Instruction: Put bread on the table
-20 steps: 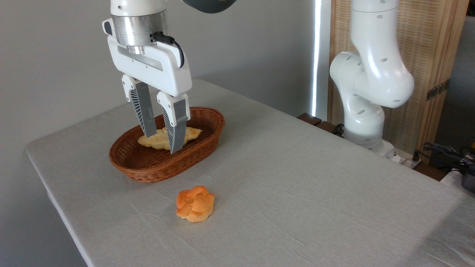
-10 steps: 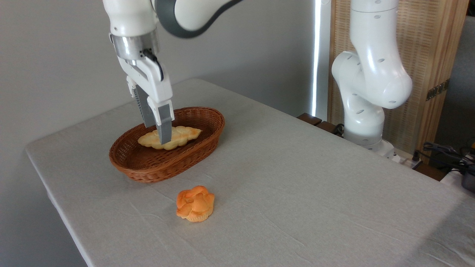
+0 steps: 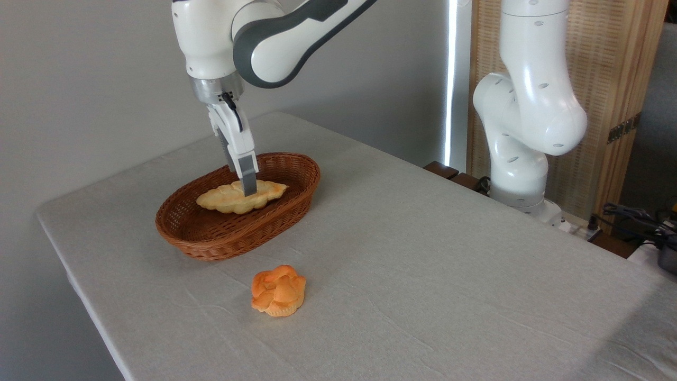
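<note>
The bread (image 3: 218, 200), a long pale golden loaf with scalloped edges, lies in the brown wicker basket (image 3: 227, 239) at the back left of the table (image 3: 433, 264). My gripper (image 3: 242, 179) reaches down into the basket over the loaf's middle and is turned nearly edge-on to the camera. Its near finger (image 3: 248, 177) crosses in front of the bread, and the far finger shows just behind it. The two fingers stand apart on either side of the loaf, so the gripper is open. The bread rests flat in the basket.
A small orange flower-shaped muffin (image 3: 278, 291) sits on the cloth in front of the basket. The arm's white base (image 3: 521, 137) stands at the table's back right edge. Cables and dark gear (image 3: 642, 225) lie at the far right.
The gripper has moved back and to the right, lowered into the basket and rotated from facing the camera to nearly edge-on. The bread has not moved.
</note>
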`<act>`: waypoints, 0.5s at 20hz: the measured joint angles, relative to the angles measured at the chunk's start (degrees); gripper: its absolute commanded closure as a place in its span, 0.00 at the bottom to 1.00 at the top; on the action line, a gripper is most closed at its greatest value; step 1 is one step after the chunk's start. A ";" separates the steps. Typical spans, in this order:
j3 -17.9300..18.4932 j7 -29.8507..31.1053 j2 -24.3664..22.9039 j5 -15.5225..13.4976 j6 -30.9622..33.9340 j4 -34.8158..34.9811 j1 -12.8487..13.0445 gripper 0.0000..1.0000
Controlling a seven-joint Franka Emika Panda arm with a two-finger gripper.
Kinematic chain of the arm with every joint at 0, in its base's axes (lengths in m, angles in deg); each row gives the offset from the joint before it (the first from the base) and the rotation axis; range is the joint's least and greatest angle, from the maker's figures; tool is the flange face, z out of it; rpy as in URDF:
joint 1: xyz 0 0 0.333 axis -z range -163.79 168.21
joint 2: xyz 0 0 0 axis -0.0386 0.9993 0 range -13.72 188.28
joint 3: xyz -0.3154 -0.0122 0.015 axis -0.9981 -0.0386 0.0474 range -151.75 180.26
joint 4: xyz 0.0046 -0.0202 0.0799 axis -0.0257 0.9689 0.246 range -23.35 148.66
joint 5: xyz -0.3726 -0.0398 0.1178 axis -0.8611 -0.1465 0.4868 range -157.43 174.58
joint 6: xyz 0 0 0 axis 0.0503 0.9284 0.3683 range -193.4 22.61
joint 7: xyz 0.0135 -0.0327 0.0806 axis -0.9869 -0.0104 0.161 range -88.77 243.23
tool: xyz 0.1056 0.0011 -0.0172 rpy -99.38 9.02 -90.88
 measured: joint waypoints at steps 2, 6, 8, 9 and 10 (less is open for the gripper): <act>-0.02 0.00 0.48 0.00 -0.21 0.66 0.21 0.00; -0.02 0.00 3.33 0.00 -2.76 1.12 0.64 0.00; -0.03 0.00 4.07 0.00 -3.46 1.12 0.72 0.01; -0.03 0.00 4.15 0.00 -3.53 1.12 0.76 0.18; -0.03 0.00 4.15 0.00 -3.53 1.12 0.84 0.41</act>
